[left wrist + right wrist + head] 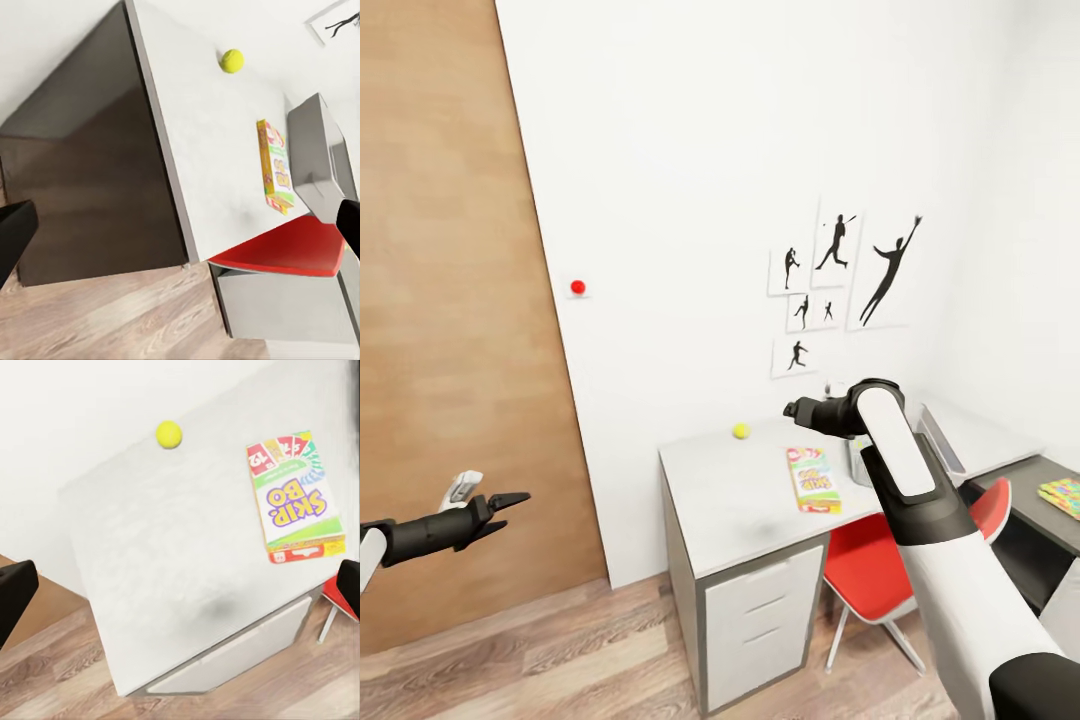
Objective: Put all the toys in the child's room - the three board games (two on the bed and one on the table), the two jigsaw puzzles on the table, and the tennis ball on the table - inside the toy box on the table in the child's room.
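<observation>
Open tabletop [172, 570] straight beneath right gripper [792, 408]; ball [169, 434] ahead by the wall, SKIP-BO box [295, 495] off to one side.

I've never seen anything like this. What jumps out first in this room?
The red chair tucked under the pale table catches the eye first. On the tabletop a small tennis ball lies near the wall, with the colourful SKIP-BO box lying apart from it. Black sports silhouettes hang above.

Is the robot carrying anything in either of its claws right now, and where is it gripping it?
Nothing is held. The left gripper and right gripper are both open and empty; the small yellow-green tennis ball and white SKIP-BO game box lie on the grey-white table.
</observation>
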Tool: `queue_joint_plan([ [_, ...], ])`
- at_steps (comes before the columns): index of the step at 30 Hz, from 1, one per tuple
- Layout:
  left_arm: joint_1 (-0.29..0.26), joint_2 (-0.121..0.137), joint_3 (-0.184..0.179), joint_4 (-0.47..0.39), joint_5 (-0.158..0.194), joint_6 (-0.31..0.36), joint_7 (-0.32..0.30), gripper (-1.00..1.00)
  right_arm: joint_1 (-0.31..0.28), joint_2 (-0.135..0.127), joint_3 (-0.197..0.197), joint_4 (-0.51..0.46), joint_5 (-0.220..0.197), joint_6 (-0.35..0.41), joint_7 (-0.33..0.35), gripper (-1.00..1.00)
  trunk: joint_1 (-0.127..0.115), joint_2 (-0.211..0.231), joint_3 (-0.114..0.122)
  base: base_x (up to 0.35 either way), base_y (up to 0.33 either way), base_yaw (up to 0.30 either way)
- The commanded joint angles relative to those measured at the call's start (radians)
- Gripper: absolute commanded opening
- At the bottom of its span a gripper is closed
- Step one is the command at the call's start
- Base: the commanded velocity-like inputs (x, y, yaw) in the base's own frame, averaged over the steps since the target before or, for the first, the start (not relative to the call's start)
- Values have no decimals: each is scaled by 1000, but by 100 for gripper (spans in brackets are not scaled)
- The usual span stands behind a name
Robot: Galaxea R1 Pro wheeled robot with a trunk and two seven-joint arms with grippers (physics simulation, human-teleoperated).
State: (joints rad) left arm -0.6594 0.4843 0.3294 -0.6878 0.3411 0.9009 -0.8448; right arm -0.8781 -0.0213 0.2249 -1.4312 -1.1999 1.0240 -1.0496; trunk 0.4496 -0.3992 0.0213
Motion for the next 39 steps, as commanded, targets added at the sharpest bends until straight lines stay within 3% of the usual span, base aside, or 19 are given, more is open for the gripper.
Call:
queue_joint_plan([
  [1, 0, 0, 2, 0, -1, 4, -4, 100, -1, 0, 2, 0, -8, 4, -10, 100, 0, -1, -1, 0, 9, -271],
  [9, 0, 0, 2, 0, -1, 4, -3, 100, -1, 0, 3, -1, -7, 3, -12, 100, 0, -1, -4, 13, 11, -228],
  [26, 6, 5, 3, 0, 2, 9, -10, 100, 1, -2, 0, -2, -7, 3, -11, 100, 0, -1, -4, 65, 48, -21],
  [29, 11, 8, 2, 0, 2, 14, -46, 100, 1, -4, -1, -2, -7, 4, -11, 100, 0, -1, -4, 1, 0, -94],
  [34, 29, 13, -4, 0, -1, 16, -186, 100, 4, -7, -1, -2, -7, 8, -11, 100, 0, -1, -4, 0, 0, -109],
  [39, 39, 42, -6, 0, -7, 16, -299, 100, 7, -10, 0, 0, -8, 8, -12, 100, 0, -1, -4, 0, 0, -20],
])
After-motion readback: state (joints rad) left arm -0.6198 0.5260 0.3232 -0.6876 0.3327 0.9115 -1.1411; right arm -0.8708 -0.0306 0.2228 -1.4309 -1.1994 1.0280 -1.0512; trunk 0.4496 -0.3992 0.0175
